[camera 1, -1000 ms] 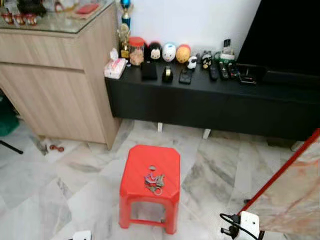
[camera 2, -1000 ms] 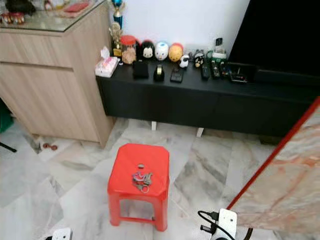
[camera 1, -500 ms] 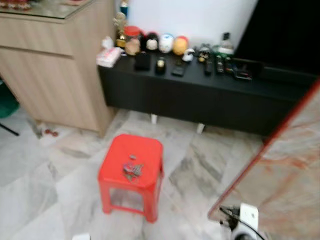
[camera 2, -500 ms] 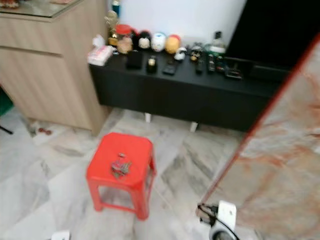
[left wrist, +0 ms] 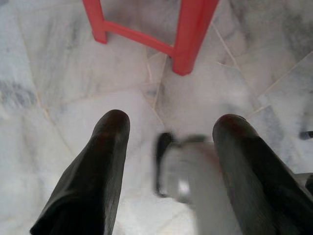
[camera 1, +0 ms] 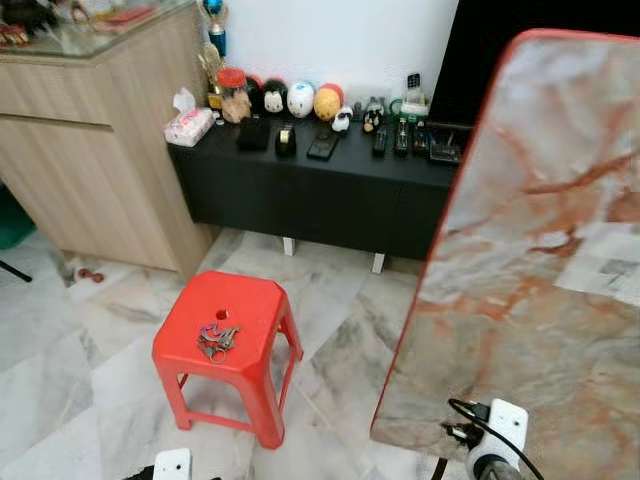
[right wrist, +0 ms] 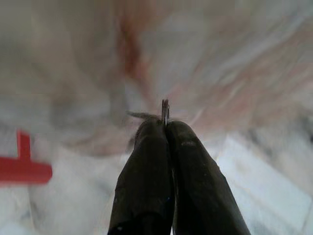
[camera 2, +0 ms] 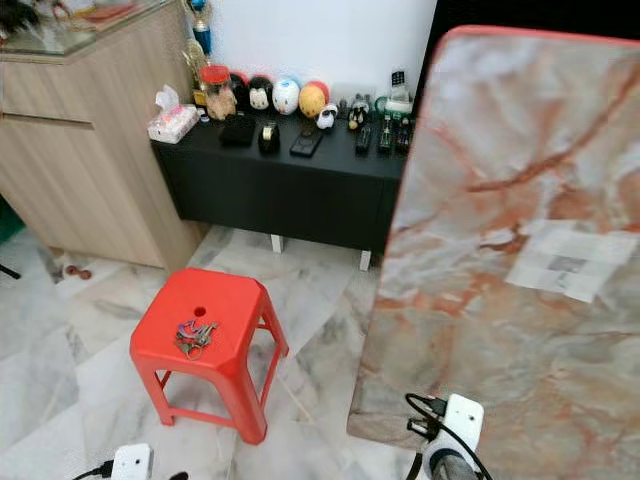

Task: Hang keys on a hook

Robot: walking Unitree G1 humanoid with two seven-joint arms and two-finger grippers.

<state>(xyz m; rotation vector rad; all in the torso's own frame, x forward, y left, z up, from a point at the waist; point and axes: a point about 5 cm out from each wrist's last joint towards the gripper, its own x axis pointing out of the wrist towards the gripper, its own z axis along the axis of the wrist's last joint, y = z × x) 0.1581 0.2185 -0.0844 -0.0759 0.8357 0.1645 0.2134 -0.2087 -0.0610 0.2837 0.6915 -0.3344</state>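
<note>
Lying in a loose bunch on top of the red stool [camera 1: 222,335], the keys [camera 1: 217,340] are untouched, so the step in hand looks like the approach, with pick-up not yet begun. The left gripper [left wrist: 168,147] hangs low over the marble floor [camera 1: 70,370] beside a stool leg, fingers spread and empty, while the right gripper [right wrist: 165,128] has its fingers pressed together (a thin sliver pokes out at the tips; I cannot tell what). Next, I judge, a gripper must come over the stool seat and close on the bunch; no hook can be made out.
</note>
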